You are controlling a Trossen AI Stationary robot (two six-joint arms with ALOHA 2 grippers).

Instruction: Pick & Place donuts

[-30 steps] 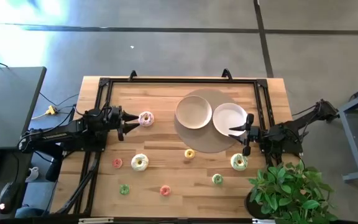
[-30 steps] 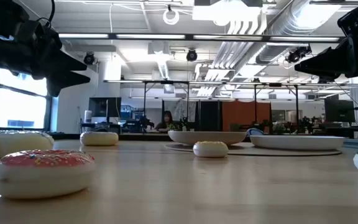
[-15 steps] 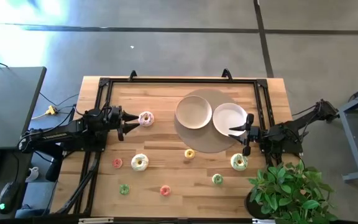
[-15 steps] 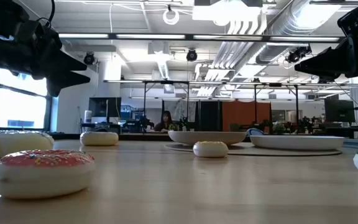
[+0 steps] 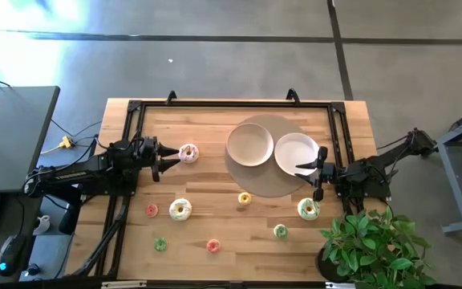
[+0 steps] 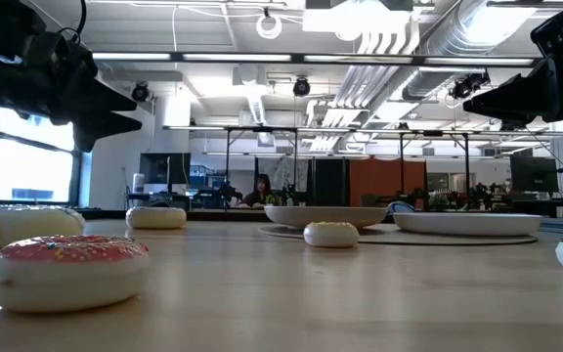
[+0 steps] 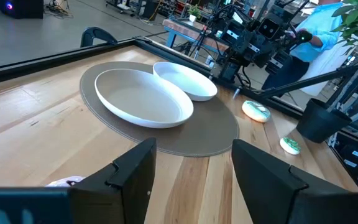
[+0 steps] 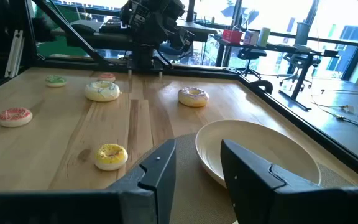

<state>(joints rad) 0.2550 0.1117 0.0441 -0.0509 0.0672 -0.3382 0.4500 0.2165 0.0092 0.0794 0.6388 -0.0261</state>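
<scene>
Several small donuts lie flat on the wooden table: a pink one (image 5: 188, 153), a white one (image 5: 180, 209), a red one (image 5: 151, 210), a yellow one (image 5: 245, 198), green ones (image 5: 160, 244) (image 5: 281, 231), an orange one (image 5: 212, 246) and a white-green one (image 5: 309, 209). My left gripper (image 5: 167, 158) is open and hovers above the table just left of the pink donut, whose edge (image 7: 67, 182) shows beside one finger. My right gripper (image 5: 311, 179) is open too, raised over the near right rim of the white plate (image 5: 296, 152).
A beige plate (image 5: 249, 145) and the white plate sit side by side on a round brown mat (image 5: 265, 186) at the far right of the table. A black frame (image 5: 215, 103) runs along the table's edges. A potted plant (image 5: 371, 245) stands off the near right corner.
</scene>
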